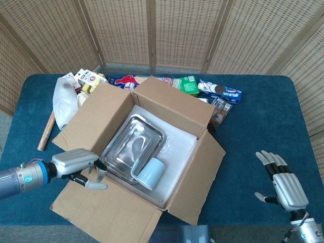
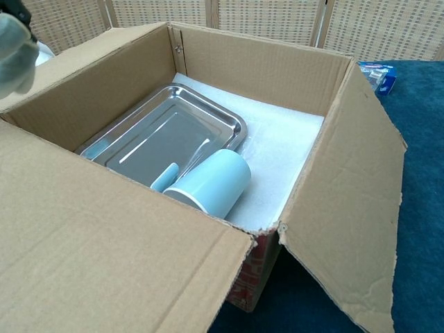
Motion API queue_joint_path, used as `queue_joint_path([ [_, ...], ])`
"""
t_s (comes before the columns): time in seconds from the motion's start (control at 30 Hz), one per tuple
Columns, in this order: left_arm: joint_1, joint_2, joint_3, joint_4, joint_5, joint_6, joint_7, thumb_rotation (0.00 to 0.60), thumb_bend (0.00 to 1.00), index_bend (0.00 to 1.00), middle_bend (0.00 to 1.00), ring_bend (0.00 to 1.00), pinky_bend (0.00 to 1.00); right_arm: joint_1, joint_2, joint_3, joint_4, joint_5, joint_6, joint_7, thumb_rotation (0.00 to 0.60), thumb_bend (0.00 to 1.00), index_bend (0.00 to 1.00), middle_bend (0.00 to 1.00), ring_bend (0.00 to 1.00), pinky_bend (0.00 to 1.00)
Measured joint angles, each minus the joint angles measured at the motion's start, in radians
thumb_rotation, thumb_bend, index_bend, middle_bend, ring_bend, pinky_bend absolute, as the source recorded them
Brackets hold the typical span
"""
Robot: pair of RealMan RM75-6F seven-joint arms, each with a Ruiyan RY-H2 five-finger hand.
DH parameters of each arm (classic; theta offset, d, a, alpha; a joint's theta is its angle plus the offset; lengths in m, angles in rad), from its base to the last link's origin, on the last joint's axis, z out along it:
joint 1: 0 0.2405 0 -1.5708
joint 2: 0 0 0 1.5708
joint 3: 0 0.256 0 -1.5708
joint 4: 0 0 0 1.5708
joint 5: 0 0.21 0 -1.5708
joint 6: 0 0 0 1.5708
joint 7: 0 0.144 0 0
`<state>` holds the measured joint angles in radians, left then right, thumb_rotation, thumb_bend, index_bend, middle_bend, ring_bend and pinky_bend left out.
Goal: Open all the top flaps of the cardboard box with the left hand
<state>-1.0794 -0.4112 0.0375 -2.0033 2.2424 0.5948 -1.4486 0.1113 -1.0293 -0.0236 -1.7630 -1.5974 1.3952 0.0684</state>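
The cardboard box (image 1: 147,147) stands mid-table with all its top flaps folded outward. Its near flap (image 1: 109,210) lies flat toward me and fills the lower left of the chest view as the near flap (image 2: 104,243). Inside, on white foam (image 2: 284,146), are a steel tray (image 2: 166,132) and a light blue mug (image 2: 211,184) on its side. My left hand (image 1: 81,166) hovers at the box's near left corner, fingers loosely apart and holding nothing; only its tip shows as the left hand (image 2: 14,52) in the chest view. My right hand (image 1: 281,182) rests far right, fingers spread.
Behind the box lie a white plastic bag (image 1: 63,101), a wooden stick (image 1: 45,131), snack packets (image 1: 126,81), a green carton (image 1: 188,85) and a blue biscuit pack (image 1: 220,91). The right flap (image 2: 347,201) hangs out over the blue tablecloth (image 1: 263,126).
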Motion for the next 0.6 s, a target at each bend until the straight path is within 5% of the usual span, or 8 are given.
queue_joint_path([
  [0.1,0.047,-0.016,-0.039,0.002,-0.116,0.003,0.172,0.121,0.0,0.57,0.44,0.34,0.39,0.0,0.001,0.001,0.0,0.001,0.001,0.003,0.6,0.0,0.0,0.0,0.0,0.0],
  [0.17,0.088,-0.035,-0.068,0.008,-0.217,0.015,0.324,0.182,0.0,0.56,0.42,0.32,0.37,0.0,0.002,0.001,0.0,0.001,0.002,0.005,0.6,0.0,0.0,0.0,0.0,0.0],
  [0.33,0.183,-0.108,-0.128,0.02,-0.512,0.077,0.757,0.536,0.0,0.51,0.32,0.26,0.32,0.0,0.001,0.0,0.001,0.0,0.0,0.003,0.6,0.0,0.0,0.0,0.0,0.0],
  [0.37,0.198,-0.126,-0.138,0.022,-0.567,0.095,0.836,0.566,0.0,0.5,0.31,0.25,0.31,0.0,0.001,0.0,0.001,0.0,0.0,0.002,0.6,0.0,0.0,0.0,0.0,0.0],
  [0.6,0.3,-0.278,-0.193,0.048,-0.891,0.299,1.378,0.6,0.0,0.32,0.08,0.09,0.2,0.001,-0.004,0.0,0.001,0.003,-0.005,-0.008,0.6,0.0,0.0,0.0,0.0,0.0],
])
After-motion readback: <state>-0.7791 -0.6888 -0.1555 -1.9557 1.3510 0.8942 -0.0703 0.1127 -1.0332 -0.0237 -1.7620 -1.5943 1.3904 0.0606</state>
